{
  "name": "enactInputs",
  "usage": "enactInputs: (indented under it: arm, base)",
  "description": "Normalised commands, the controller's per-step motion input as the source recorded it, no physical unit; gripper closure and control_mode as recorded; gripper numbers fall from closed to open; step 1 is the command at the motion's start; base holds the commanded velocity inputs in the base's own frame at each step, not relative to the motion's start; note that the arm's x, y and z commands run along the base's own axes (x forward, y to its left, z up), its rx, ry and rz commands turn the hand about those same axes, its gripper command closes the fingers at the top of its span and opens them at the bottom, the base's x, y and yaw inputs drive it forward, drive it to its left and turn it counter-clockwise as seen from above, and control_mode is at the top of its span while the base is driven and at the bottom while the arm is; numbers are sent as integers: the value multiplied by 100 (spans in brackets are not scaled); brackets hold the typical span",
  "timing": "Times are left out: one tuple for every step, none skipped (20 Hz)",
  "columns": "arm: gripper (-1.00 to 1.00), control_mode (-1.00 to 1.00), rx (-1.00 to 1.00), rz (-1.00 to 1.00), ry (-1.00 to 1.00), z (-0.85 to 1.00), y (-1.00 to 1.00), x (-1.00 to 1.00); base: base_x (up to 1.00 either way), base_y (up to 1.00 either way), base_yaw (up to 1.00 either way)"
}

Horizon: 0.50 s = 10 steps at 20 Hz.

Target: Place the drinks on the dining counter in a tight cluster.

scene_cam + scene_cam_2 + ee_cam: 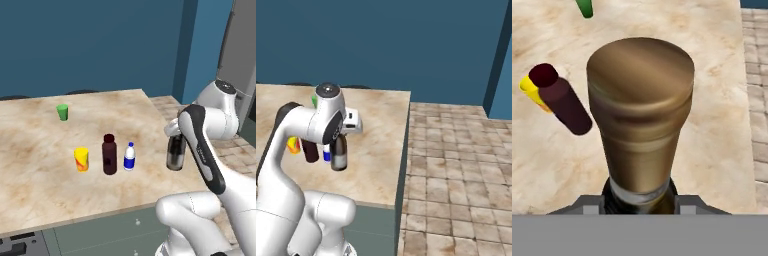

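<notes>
The gripper (640, 197) pinches the dark bottle (175, 153) upright above the dining counter (30, 165), right of the maroon bottle (109, 154) and white bottle (129, 156) standing close together.

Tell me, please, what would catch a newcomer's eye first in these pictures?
Most striking is the dark grey-black bottle held upright in the gripper, above the right part of the dining counter. To its left on the marble stand the maroon bottle and the small white bottle close together. A yellow cup stands just beyond them, and a green cup farther back.
</notes>
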Motion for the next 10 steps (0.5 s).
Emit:
enactInputs:
  arm:
    - [100, -100, 0, 19, -10, -54, 0, 64]
    - [100, -100, 0, 17, -13, -55, 2, 66]
    - [100, -100, 0, 13, -14, -56, 9, 59]
    - [100, -100, 0, 8, -15, -56, 19, 52]
    - [100, -100, -1, 7, -12, -51, 18, 52]
    - [100, -100, 0, 7, -7, -51, 13, 54]
    - [100, -100, 0, 5, -7, -53, 21, 56]
    - [100, -100, 0, 8, -10, -51, 23, 60]
    - [100, -100, 0, 11, -13, -46, 25, 56]
    - [100, -100, 0, 14, -9, -29, 19, 61]
  base:
    - [0, 0, 0]
    - [0, 0, 0]
    - [0, 0, 0]
    - [0, 0, 0]
    - [0, 0, 0]
    - [0, 0, 0]
    - [0, 0, 0]
    - [0, 0, 0]
    - [0, 0, 0]
    - [0, 0, 0]
